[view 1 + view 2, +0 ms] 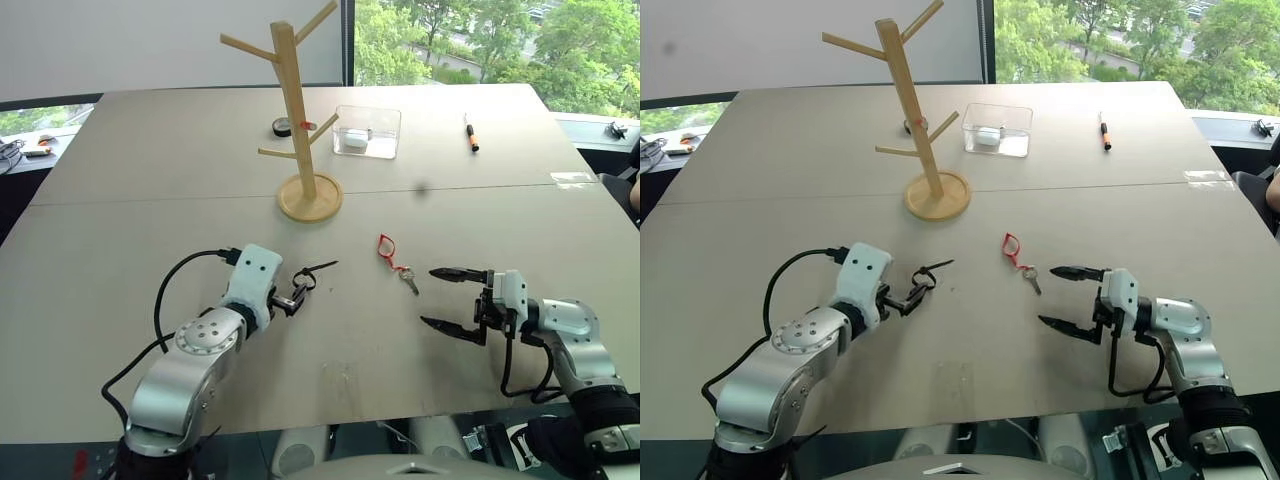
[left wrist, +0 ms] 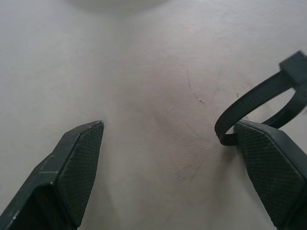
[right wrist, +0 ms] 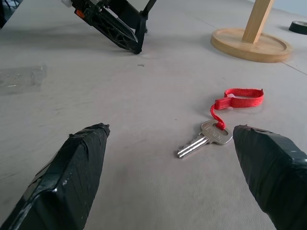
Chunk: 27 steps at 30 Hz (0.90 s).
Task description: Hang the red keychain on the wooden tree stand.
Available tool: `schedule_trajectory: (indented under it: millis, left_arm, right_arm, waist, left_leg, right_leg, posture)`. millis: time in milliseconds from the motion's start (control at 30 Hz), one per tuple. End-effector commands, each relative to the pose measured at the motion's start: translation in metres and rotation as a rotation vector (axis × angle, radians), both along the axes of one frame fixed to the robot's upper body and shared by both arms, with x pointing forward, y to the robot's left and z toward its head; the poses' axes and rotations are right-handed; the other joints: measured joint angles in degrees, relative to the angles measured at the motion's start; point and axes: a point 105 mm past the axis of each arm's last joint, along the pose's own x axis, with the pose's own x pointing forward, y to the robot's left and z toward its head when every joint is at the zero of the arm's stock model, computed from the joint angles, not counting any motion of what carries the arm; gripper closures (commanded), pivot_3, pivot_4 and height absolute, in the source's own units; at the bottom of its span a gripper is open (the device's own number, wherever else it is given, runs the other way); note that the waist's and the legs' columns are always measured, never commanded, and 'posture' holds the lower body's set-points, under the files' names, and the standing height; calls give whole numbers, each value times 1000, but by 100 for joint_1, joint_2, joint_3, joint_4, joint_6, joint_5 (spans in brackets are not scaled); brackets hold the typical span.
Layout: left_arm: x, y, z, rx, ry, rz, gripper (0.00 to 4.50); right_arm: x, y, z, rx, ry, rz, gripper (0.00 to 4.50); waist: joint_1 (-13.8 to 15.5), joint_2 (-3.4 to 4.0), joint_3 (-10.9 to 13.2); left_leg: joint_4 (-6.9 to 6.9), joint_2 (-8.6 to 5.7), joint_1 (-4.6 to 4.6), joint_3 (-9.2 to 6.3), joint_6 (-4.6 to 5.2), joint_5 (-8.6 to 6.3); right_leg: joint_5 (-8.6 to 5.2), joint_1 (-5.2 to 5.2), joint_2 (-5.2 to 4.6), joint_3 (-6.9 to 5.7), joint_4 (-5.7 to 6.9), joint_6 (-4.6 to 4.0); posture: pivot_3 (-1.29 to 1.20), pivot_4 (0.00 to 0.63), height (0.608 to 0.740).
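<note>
The thin red teardrop-loop keychain [image 1: 386,246] with its silver key, lying flat on the table between both spread-open grippers, is judged light and limp, best pinched at the loop.

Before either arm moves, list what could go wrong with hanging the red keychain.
1. The black zip-tie loop lies against the open left pincer; closing could pick up the wrong thing.
2. The red keychain lies flat on the table; the open right pincer may slip off it or pinch only the key.
3. The wooden tree stand has thin angled pegs; the loop might miss.
</note>
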Motion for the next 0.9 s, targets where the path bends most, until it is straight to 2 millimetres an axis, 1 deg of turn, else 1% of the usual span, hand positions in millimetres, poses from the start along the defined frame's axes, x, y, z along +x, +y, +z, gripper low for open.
schedule_trajectory:
  millis: [33, 200, 333, 367, 400, 467, 567, 600, 900]
  left_arm:
    - [0, -4, 7, -8, -19, -4, 0]
    - [0, -4, 4, -20, -15, 12, 0]
    - [0, -4, 6, -30, -26, 16, 1033]
    - [1, -5, 6, -31, -30, 14, 1800]
    - [2, -5, 7, -32, -34, 13, 1906]
    - [3, -5, 8, -32, -39, 13, 2742]
    - [4, -4, 8, -31, -43, 13, 4319]
    - [4, -5, 8, -31, -45, 13, 4472]
    - [9, -4, 10, -30, -63, 22, 4472]
  right_arm:
    - [2, 0, 14, 27, -45, -5, 75]
    - [2, -1, 13, 25, -41, -14, 75]
    - [2, -1, 13, 26, -37, -19, 0]
    - [3, -2, 14, 25, -37, -21, 0]
    - [3, -2, 14, 25, -37, -23, 0]
    - [4, -2, 14, 26, -38, -27, 0]
    - [4, -2, 14, 26, -38, -30, 0]
    - [4, -2, 14, 26, -38, -32, 0]
    - [6, -3, 14, 24, -42, -42, 0]
  waist:
    - [-1, 0, 0]
    - [-1, 0, 0]
    - [-2, 0, 0]
    - [-2, 0, 0]
    - [-3, 0, 0]
    - [-2, 0, 0]
    - [-1, 0, 0]
    - [-1, 0, 0]
    - [-3, 0, 0]
  left_leg:
    - [0, 0, 1, 1, 0, 0]
    - [0, 0, 1, 0, 0, 0]
    - [0, 0, 0, 1, 0, 0]
    - [0, 0, 1, 0, 0, 0]
    - [0, 0, 1, 0, 0, 0]
    - [0, 0, 0, 1, 0, 0]
    - [0, 0, 0, 0, 0, 0]
    - [0, 0, 1, 0, 0, 0]
    - [0, 0, 1, 1, 0, 0]
  right_leg:
    - [1, 0, 0, 1, 0, 1]
    - [0, 0, 0, 1, 0, 0]
    - [-1, 0, -1, 1, 0, -1]
    - [-1, 0, 0, 2, 0, -1]
    - [-1, 0, 0, 1, 0, -1]
    - [-1, 0, 0, 2, 0, -1]
    - [0, 0, 0, 1, 0, -1]
    - [-1, 0, 0, 1, 1, -1]
    - [0, 0, 0, 2, 1, 0]
  posture:
    - [0, 150, 740]
    - [0, 150, 740]
    - [0, 150, 740]
    - [0, 150, 740]
    - [0, 150, 740]
    - [0, 150, 740]
    - [0, 150, 740]
    - [0, 150, 740]
    - [0, 150, 740]
